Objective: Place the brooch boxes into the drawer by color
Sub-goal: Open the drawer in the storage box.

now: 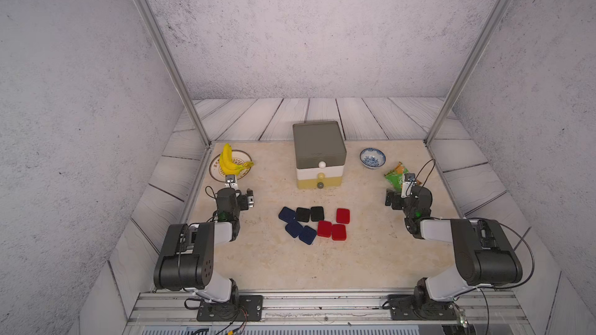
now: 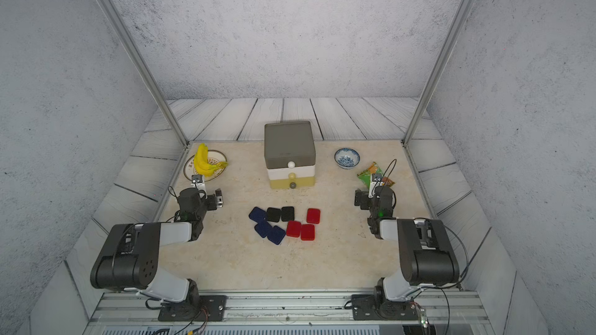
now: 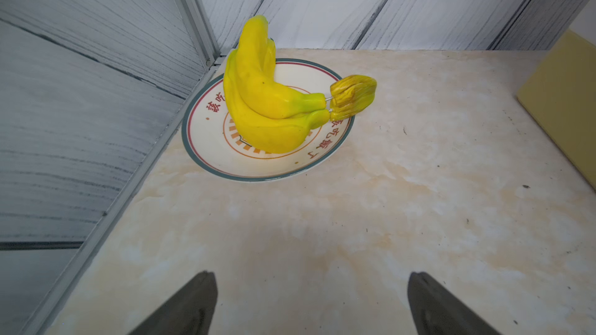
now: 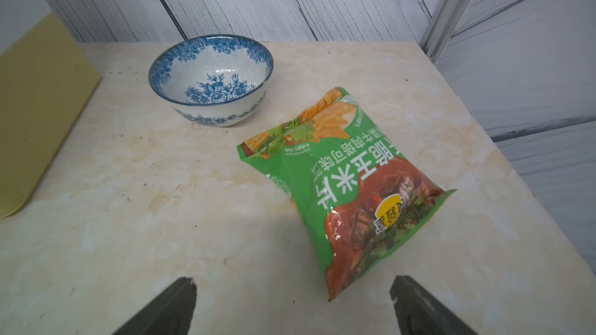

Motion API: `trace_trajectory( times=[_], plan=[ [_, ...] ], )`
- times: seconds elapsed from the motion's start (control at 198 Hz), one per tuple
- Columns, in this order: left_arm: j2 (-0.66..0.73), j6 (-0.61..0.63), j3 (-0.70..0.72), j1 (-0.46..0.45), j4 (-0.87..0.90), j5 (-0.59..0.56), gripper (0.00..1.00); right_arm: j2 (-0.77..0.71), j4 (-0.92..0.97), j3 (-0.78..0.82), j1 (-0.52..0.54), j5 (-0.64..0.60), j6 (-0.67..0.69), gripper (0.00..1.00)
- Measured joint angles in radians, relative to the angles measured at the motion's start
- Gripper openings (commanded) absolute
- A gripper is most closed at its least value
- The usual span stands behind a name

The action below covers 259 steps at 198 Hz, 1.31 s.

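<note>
This is a robot lab cell: aluminium posts (image 1: 167, 56) frame printed plaster and plank panels (image 1: 290, 114) around a marble-look bench (image 1: 322, 262). A left arm (image 1: 190, 252) and right arm (image 1: 477, 252) are bolted to a rail (image 1: 322, 301) along its near edge.

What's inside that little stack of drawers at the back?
The drawer cabinet looks fully shut: only its grey top, the three drawer fronts and their ball knobs show. Whatever is inside is hidden. The brooch boxes lie outside, on the table before it.

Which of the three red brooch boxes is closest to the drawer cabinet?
The rearmost red box, at the cluster's far right corner. The left red box and the front red box sit side by side, farther from the cabinet.
</note>
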<state>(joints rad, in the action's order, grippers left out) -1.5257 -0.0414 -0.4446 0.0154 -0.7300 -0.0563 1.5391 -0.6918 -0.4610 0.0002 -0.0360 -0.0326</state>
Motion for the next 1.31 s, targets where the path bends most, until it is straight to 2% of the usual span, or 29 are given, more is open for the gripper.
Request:
trace_trajectory(
  times=[1.158, 1.309],
  plan=[
    [0.000, 0.000, -0.002, 0.000, 0.005, 0.009, 0.98, 0.000, 0.009, -0.005, 0.000, -0.013, -0.009, 1.00],
    [0.073, -0.020, -0.116, -0.003, 0.249, -0.029, 0.98, -0.052, 0.203, -0.100, 0.000, -0.045, -0.022, 1.00]
  ],
)
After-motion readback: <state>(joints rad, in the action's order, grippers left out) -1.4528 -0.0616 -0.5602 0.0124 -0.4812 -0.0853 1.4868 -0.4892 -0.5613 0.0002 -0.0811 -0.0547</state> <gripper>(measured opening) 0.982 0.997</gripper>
